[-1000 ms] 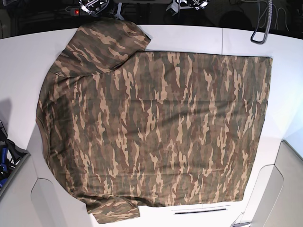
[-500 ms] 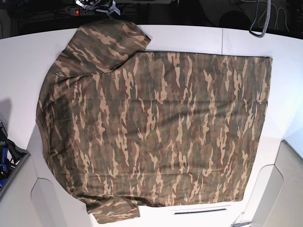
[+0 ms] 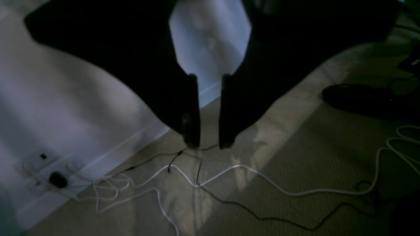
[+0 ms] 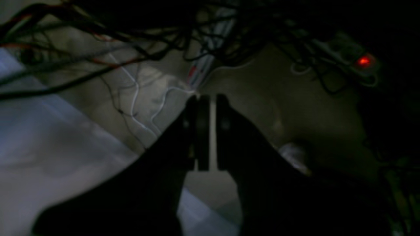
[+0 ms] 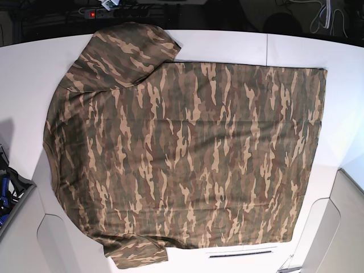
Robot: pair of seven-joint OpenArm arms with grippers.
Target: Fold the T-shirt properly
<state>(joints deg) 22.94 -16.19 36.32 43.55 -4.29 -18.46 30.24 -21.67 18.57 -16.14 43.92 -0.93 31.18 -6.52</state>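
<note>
Both arms have cleared out of the base view since a second ago, and only the T-shirt point(image 5: 187, 151) remains there, spread flat and unfolded across the white table point(image 5: 28, 79), collar end toward that view's left, hem toward its right, one sleeve at the top edge and one at the bottom. Over to the left wrist view: the left gripper point(image 3: 209, 144) hangs off the table above carpet and loose cables point(image 3: 262, 183), fingers slightly apart, gripping nothing. Right wrist view now: the right gripper point(image 4: 209, 98) points at a dark tangle of wires point(image 4: 183, 36), fingers nearly together with a thin gap, empty; a red light point(image 4: 364, 61) glows nearby.
</note>
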